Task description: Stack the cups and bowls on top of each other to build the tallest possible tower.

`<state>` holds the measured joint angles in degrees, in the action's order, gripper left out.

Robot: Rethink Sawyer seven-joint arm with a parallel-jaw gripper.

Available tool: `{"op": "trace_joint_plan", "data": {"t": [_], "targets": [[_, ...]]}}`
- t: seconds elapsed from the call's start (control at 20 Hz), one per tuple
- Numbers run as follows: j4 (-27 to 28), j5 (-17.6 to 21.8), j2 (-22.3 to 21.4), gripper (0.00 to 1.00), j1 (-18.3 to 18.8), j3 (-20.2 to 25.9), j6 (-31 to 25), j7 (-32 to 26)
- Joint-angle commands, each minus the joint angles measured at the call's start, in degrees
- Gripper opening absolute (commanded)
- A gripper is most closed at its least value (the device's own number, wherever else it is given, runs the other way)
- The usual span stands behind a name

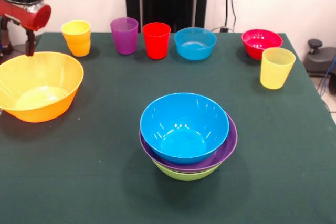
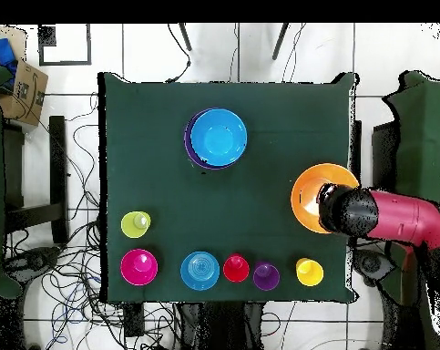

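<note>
So from my end the gripper (image 1: 29,45) hangs right at the far rim of the orange bowl (image 1: 39,85), which sits by the table edge (image 1: 5,129); it's open. Well away from it, mid-table, blue bowl (image 1: 184,127) nests in purple (image 1: 227,148) on green (image 1: 184,174), open cloth all round.

My tower (image 1: 188,137) sits lower centre: blue bowl nested in purple, green beneath. Orange bowl (image 1: 39,86) lies left; cups (image 1: 142,38) and small bowls (image 1: 195,43) line the top.
</note>
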<state>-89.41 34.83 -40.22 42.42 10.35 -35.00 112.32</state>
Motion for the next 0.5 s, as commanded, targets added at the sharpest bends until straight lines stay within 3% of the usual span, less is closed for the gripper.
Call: {"op": "trace_joint_plan", "data": {"t": [0.05, 0.5], "targets": [[0.53, -1.56, 5.26, 1.00, -1.09, 8.48, -2.96, -9.06], [-1.56, 0.46, 9.59, 1.00, -0.31, 8.68, 4.37, -5.10]]}}
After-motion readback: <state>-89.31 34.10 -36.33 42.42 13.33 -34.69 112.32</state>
